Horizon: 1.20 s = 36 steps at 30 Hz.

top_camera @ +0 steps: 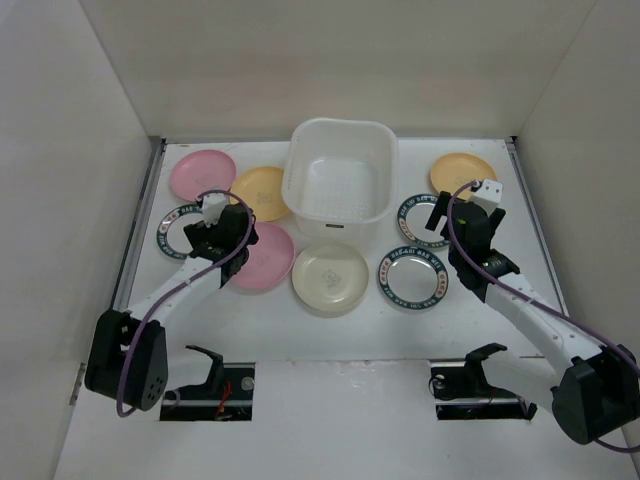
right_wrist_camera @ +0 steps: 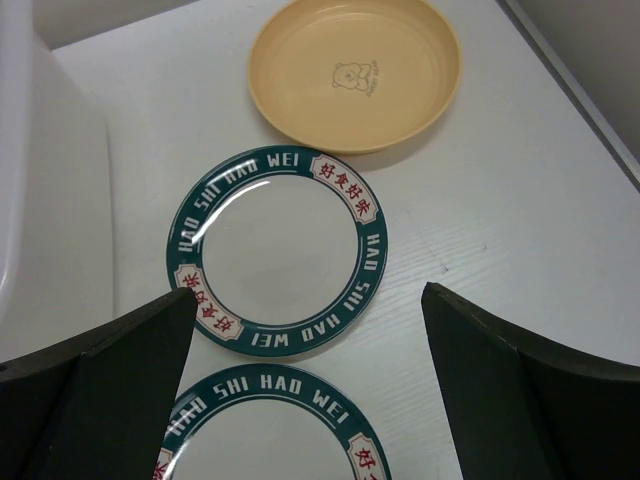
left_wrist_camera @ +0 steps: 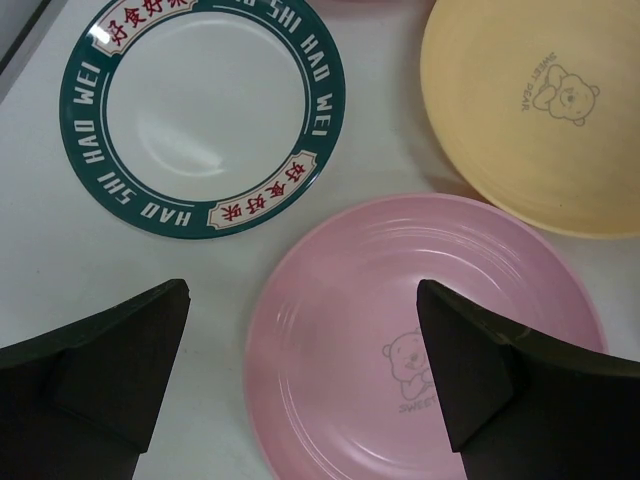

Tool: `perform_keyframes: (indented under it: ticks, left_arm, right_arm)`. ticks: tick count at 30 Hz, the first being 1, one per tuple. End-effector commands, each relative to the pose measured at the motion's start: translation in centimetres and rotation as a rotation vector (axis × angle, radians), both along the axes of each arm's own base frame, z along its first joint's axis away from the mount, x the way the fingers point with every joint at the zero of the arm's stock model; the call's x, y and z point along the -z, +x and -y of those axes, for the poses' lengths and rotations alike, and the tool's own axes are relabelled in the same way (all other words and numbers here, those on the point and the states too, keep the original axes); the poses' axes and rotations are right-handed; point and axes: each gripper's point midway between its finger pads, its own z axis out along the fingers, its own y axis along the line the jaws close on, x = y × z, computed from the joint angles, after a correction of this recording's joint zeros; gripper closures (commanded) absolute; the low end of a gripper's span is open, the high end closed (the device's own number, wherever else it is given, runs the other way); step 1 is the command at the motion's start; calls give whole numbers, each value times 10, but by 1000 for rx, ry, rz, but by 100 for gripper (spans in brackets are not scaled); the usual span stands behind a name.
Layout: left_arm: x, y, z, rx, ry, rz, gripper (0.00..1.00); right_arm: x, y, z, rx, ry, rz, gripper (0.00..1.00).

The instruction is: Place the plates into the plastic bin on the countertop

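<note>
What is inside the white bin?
Nothing. The bin shows only its own bottom, full of little holes. The countertop right under it is covered, so that part cannot be seen.

Plate lettering you can read

In your left wrist view, the green-rimmed plate [left_wrist_camera: 205, 110] at ten o'clock reads "HAO SHI HAO WEI" around its rim, plus red Chinese characters. The yellow plate [left_wrist_camera: 530, 110] at two o'clock says "SWEET BEAR". The pink plate [left_wrist_camera: 400, 320] at five o'clock shows "SWEET", the rest hidden. In your right wrist view, the second green-rimmed plate [right_wrist_camera: 275, 250] repeats that rim wording.
</note>
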Motion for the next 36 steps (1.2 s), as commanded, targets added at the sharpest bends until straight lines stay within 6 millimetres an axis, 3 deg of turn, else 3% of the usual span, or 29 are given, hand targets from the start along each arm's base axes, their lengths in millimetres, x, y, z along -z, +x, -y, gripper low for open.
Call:
perform_keyframes:
  ticks: [1,10,14,21,27,36]
  left_arm:
    - [-11,0,3,18,-22,51,0]
    - [-45,-23,-6,21,-106,269,0]
    - [-50,-40,-6,17,-140,262,0]
    - [-13,-61,7,39,-167,115,0]
    - [21,-63,9,30,-204,-2,0]
    - [60,-57,13,-6,-260,-115,17]
  right_arm:
    - [-12,4,-5,-4,36,61,0]
    - [-13,4,-7,-10,41,65,0]
    - [-18,3,-8,-19,50,81,0]
    - [-24,3,-19,-61,80,116,0]
    - [-32,0,-29,-104,102,143,0]
    - [-33,-1,-40,-142,112,150,0]
